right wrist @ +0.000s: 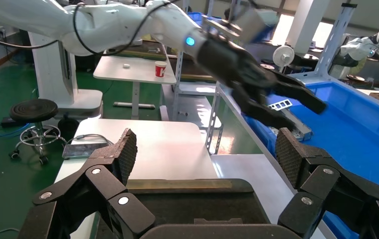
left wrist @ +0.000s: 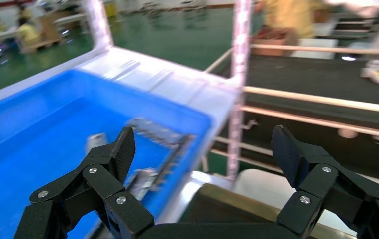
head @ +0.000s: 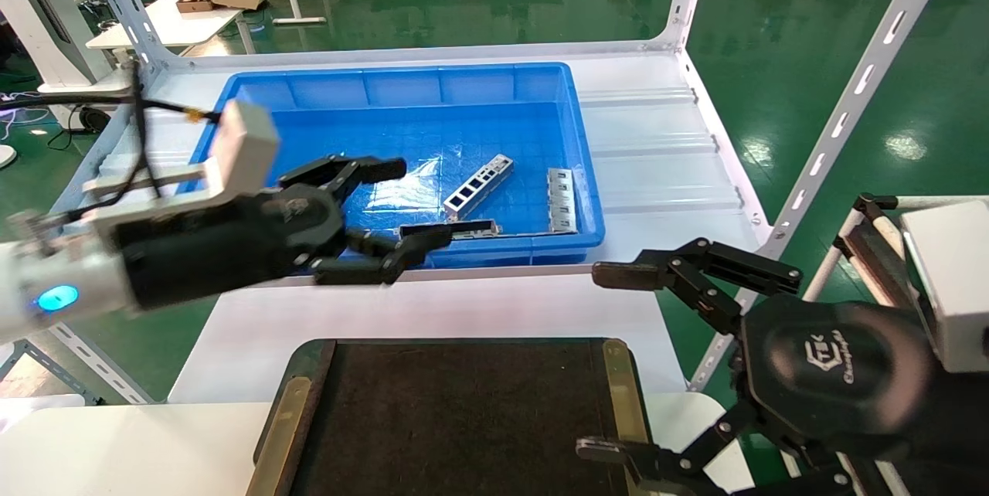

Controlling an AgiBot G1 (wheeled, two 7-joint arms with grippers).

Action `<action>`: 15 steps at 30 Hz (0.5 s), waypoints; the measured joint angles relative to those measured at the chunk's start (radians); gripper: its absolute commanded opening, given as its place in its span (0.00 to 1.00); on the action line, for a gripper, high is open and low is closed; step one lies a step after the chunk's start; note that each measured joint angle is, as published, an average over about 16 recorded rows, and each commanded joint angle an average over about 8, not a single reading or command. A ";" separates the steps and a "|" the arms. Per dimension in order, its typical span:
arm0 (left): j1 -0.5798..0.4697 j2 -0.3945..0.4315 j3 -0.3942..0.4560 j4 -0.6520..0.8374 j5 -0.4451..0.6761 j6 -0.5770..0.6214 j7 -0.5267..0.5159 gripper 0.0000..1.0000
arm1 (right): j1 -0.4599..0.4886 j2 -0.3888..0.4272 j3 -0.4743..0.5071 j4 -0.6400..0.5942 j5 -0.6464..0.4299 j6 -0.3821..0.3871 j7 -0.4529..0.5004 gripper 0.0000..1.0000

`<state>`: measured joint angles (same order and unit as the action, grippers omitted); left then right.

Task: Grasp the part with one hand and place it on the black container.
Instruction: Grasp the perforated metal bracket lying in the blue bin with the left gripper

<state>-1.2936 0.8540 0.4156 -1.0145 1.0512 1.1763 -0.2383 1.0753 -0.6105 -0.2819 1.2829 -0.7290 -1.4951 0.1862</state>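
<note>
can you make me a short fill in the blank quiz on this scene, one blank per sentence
1. The part lies inside the ____ bin.
2. The left tool, fingers open, hovers over the bin's ____ rim.
3. The black container holds ____ parts.
4. The right tool, beside the black container, has its fingers ____.

Missing words: blue; near; no; open

The head view looks forward and down over the blue bin [head: 402,164] and the black container [head: 456,411]. The left wrist view looks close along its open fingers [left wrist: 120,149] toward the bin's near corner. The right wrist view faces across the container toward the left gripper [right wrist: 297,107]; all three share the bin.
</note>
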 measured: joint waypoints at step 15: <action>-0.215 0.305 0.096 0.465 0.196 -0.204 0.134 1.00 | 0.000 0.000 -0.001 0.000 0.001 0.000 -0.001 1.00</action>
<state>-1.5082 1.1591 0.5117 -0.5493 1.2477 0.9724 -0.1039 1.0755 -0.6100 -0.2831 1.2829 -0.7282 -1.4946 0.1856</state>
